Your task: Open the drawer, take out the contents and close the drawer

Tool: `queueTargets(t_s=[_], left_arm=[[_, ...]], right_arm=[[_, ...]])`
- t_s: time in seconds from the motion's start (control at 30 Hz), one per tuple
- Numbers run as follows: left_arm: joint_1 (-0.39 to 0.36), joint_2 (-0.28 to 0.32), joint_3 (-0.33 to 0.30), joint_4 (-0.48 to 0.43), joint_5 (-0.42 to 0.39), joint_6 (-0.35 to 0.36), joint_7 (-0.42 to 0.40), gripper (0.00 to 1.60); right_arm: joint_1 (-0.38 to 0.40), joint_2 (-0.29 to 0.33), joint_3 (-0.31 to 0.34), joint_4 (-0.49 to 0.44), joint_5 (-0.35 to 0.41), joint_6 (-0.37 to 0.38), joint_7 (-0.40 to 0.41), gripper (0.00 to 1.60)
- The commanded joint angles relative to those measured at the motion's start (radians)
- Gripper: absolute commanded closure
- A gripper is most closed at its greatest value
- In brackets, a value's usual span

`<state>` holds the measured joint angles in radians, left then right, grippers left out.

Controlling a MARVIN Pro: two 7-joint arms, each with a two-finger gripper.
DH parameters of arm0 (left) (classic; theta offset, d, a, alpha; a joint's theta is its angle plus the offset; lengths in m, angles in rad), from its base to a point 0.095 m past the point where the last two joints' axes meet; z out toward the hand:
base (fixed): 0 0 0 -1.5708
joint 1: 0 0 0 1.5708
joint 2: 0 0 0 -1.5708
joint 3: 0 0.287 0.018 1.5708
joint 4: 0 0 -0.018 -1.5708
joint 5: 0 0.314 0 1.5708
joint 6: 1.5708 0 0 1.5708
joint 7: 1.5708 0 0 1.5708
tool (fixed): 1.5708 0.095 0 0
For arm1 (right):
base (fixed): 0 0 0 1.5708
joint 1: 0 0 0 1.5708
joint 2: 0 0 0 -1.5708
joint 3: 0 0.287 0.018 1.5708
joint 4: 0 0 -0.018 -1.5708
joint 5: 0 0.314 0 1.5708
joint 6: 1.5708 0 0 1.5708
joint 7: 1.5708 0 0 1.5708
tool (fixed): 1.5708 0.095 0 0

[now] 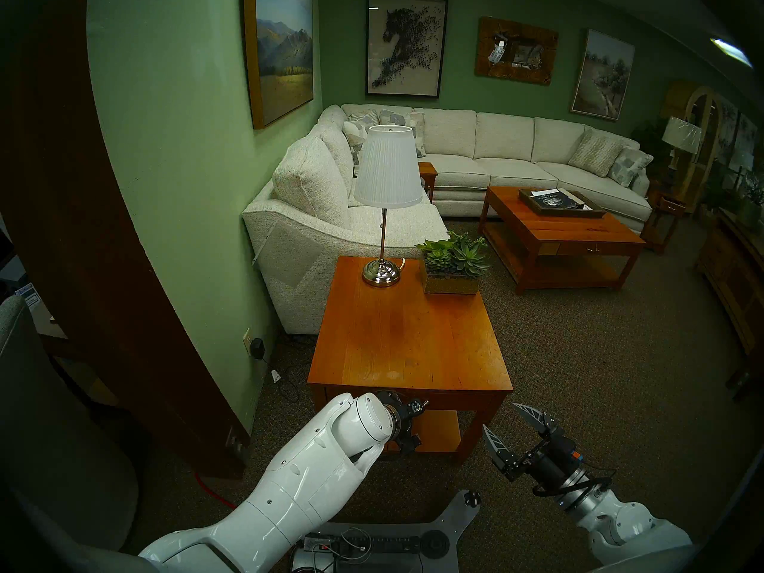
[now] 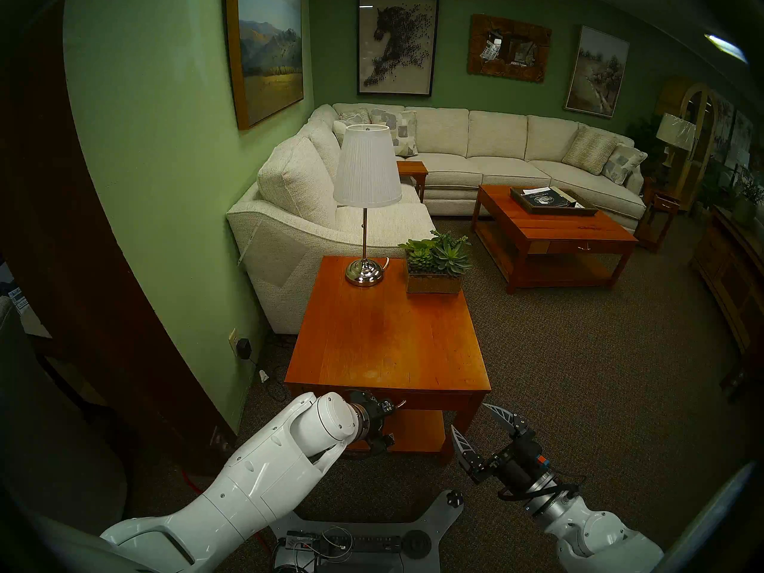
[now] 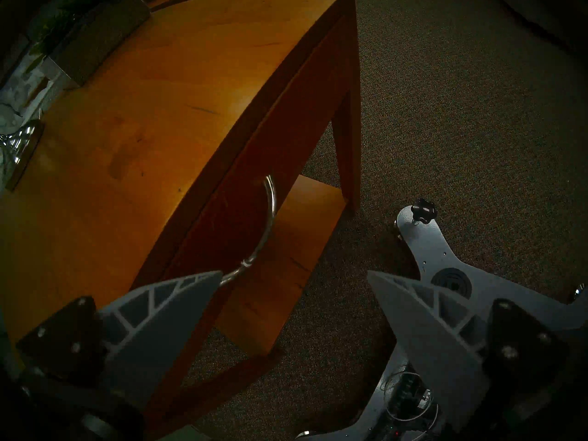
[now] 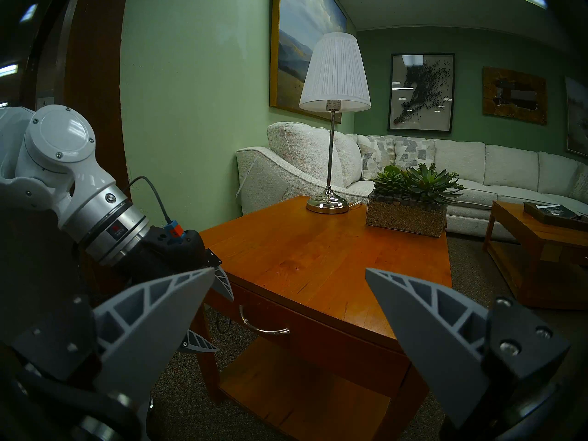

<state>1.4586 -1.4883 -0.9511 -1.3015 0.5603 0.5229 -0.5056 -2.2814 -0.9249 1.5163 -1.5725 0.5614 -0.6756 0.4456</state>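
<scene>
The drawer [image 4: 318, 332] sits closed in the front of the orange-brown end table [image 1: 409, 336]. Its curved silver handle [image 4: 261, 327] shows too in the left wrist view as the handle [image 3: 269, 220]. My left gripper [image 4: 222, 322] is open just in front of the drawer's left part, and the handle's end lies close beside one fingertip [image 3: 210, 279], ungrasped. The left gripper [image 1: 419, 423] is mostly hidden behind its wrist in the head views. My right gripper [image 1: 499, 416] hovers open and holding nothing over the carpet, off the table's front right corner. The contents are hidden.
A lamp [image 1: 382, 245] and a succulent planter [image 1: 452, 270] stand at the back of the tabletop. Below the drawer is a low shelf [image 4: 305, 395]. The sofa [image 1: 314, 237] is behind, a coffee table [image 1: 558, 237] at far right, and the robot base [image 1: 413, 543] on the carpet.
</scene>
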Motion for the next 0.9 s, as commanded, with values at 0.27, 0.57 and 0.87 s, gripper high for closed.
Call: queueTargets(t_s=[0.27, 0.57, 0.87], left_arm=[[-0.041, -0.025, 0.032, 0.046, 0.016, -0.072, 0.023, 0.00], [-0.060, -0.035, 0.036, 0.094, 0.021, -0.092, 0.032, 0.00], [-0.103, -0.061, 0.027, 0.175, 0.019, -0.120, 0.039, 0.00]], right_arm=[[0.002, 0.005, 0.008, -0.026, -0.002, -0.006, -0.001, 0.00], [0.003, 0.005, 0.007, -0.026, -0.001, -0.006, 0.000, 0.00], [0.004, 0.005, 0.007, -0.024, -0.001, -0.007, 0.000, 0.00]])
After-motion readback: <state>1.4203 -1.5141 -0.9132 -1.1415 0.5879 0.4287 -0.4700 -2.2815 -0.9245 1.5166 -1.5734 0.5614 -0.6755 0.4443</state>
